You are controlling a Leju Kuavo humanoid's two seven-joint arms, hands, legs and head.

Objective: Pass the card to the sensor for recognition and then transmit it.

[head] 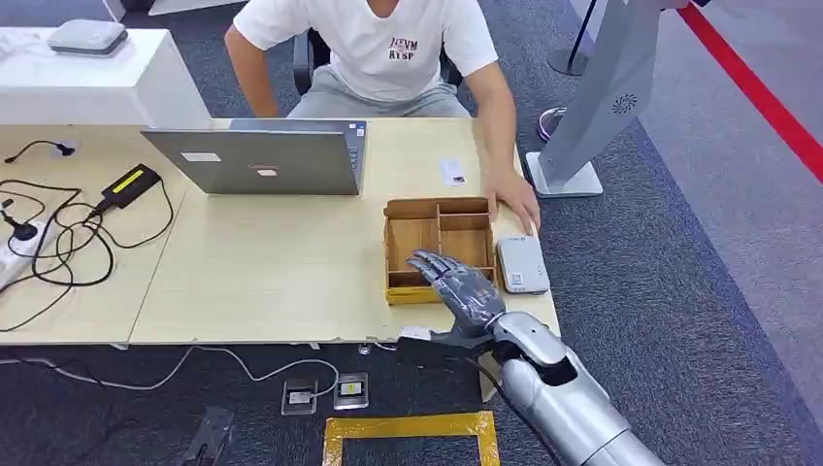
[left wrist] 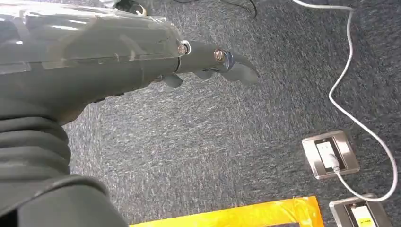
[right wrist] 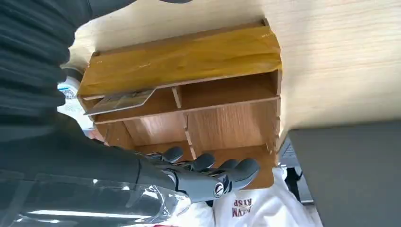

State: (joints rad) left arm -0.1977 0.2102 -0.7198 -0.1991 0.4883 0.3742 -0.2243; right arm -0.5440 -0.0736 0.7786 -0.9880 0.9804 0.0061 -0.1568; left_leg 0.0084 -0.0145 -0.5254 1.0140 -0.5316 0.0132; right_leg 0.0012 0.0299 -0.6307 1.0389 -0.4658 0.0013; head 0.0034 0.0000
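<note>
A wooden divider box (head: 437,225) stands near the table's front right corner. In the right wrist view, a grey card (right wrist: 120,100) leans in the narrow front slot of the box (right wrist: 189,56). My right hand (head: 458,288) hovers over the box's front part with its fingers (right wrist: 208,171) spread, holding nothing. The white sensor unit (head: 522,264) lies just right of the box. A small white card (head: 451,172) lies on the table beyond the box. My left hand (left wrist: 208,64) hangs over the carpet, holding nothing.
A person sits behind the table with one hand (head: 516,202) resting beside the box's far right corner. A grey laptop (head: 262,160) stands at mid table and cables with a power brick (head: 128,184) lie on the left. A grey stand base (head: 568,175) is on the floor to the right.
</note>
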